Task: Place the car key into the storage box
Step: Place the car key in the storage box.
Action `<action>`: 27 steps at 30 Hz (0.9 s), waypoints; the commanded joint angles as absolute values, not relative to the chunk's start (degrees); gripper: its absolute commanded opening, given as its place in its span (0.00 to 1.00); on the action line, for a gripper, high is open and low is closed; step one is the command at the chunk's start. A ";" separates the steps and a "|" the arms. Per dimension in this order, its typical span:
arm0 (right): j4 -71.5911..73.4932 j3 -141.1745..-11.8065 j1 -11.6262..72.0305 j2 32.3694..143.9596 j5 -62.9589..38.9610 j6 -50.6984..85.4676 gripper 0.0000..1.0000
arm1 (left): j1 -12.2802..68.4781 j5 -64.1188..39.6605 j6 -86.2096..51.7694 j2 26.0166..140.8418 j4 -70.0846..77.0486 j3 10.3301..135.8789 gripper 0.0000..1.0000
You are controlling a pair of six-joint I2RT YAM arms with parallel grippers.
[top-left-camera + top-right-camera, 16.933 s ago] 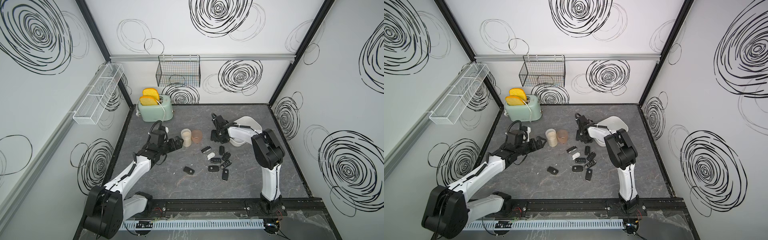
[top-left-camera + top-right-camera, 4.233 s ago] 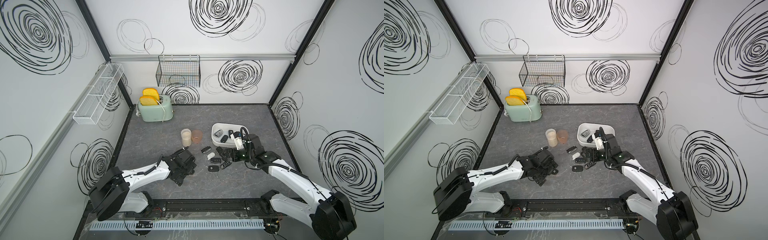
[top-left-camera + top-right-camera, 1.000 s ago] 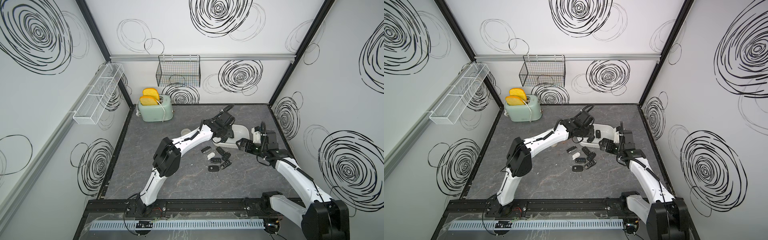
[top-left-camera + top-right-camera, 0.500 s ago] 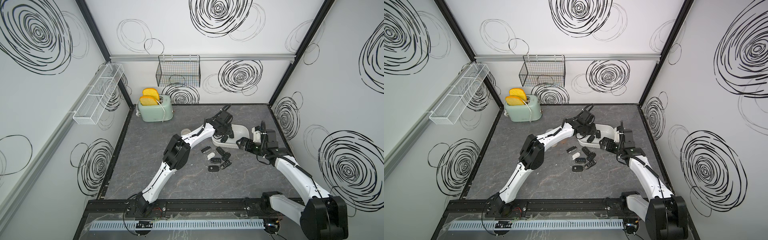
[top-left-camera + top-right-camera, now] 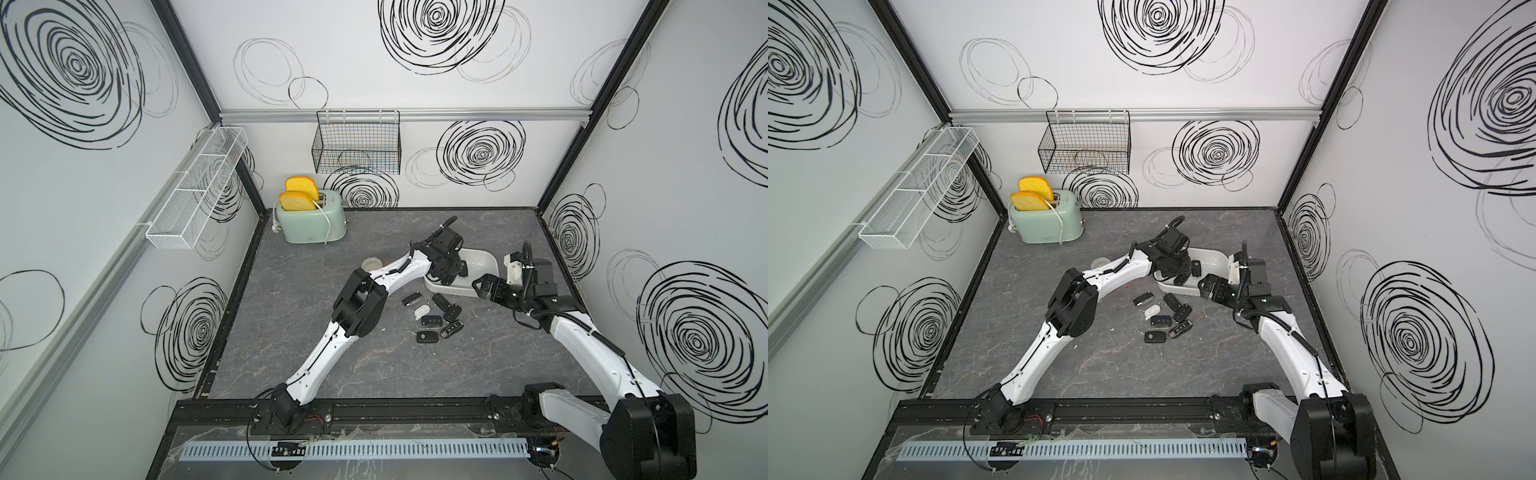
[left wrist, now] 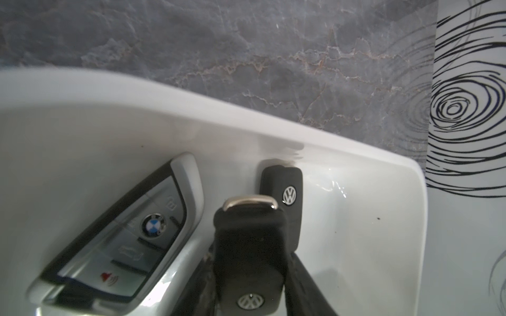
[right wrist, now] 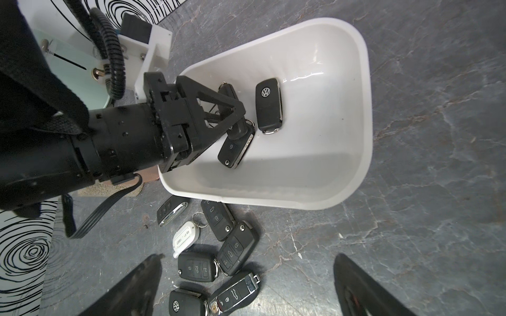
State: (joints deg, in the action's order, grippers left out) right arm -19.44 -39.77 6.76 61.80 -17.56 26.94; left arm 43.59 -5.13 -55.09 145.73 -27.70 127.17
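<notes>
Car key [image 7: 235,149]: black plastic flip-key body, a rounded oblong with a chrome cap at one end and a round VW badge. It sits tilted inside the storage box [image 7: 364,115], pinched at one end. Cannot tell whether its low end touches the floor of the box.
Storage box: glossy white plastic tub with rounded corners, a rolled rim and smooth sloping walls. It stands on the desk [image 7: 424,191], toward the back right in both top views.
Left hand [image 7: 241,123]: black fingers with triangular bracing reach over the rim into the box. The jaws are nearly together, clamped on the car key.
Right hand [image 5: 482,286]: jaws spread wide with nothing between them. It is held above the desk, just beside the box.
Flat VW key [image 7: 269,105]: same black oblong shape, lying badge up on the box floor just beside the held key.
BMW fob [image 6: 120,238]: wedge-shaped, with a silver edge and a glossy dark face bearing button icons. It also lies in the box.
Loose keys [image 7: 236,247]: a cluster of black fobs on the desk just outside the box wall, several touching. One has chrome trim.
White tag [image 7: 186,236]: a small oval with a metal ring, lying among the loose keys.
Desk: dark grey matte slab with pale marble veining.
Toaster [image 5: 311,220]: mint green and rounded, with two yellow slices upright in its slots. It stands in the back left corner.
</notes>
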 commanded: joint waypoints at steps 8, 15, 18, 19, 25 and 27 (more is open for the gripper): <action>-19.65 -41.59 6.24 61.08 -18.96 27.60 0.99 | 42.54 -7.77 -60.54 148.10 -24.78 128.93 0.58; -20.20 -42.41 6.24 60.81 -20.00 27.51 0.99 | 42.96 -7.92 -60.02 145.45 -25.31 128.52 0.69; -20.62 -42.93 6.28 60.39 -20.55 27.42 0.99 | 43.44 -7.53 -59.16 142.24 -24.86 126.80 0.73; -20.73 -43.12 6.32 60.11 -20.56 27.42 0.99 | 43.59 -7.21 -58.70 140.72 -24.47 125.68 0.74; -21.56 -42.98 6.69 58.25 -21.42 27.84 0.99 | 43.64 -5.36 -56.37 130.52 -20.49 115.18 0.83; -21.87 -42.80 7.43 57.63 -21.80 28.19 0.99 | 43.50 -4.99 -55.22 126.43 -19.28 111.67 0.86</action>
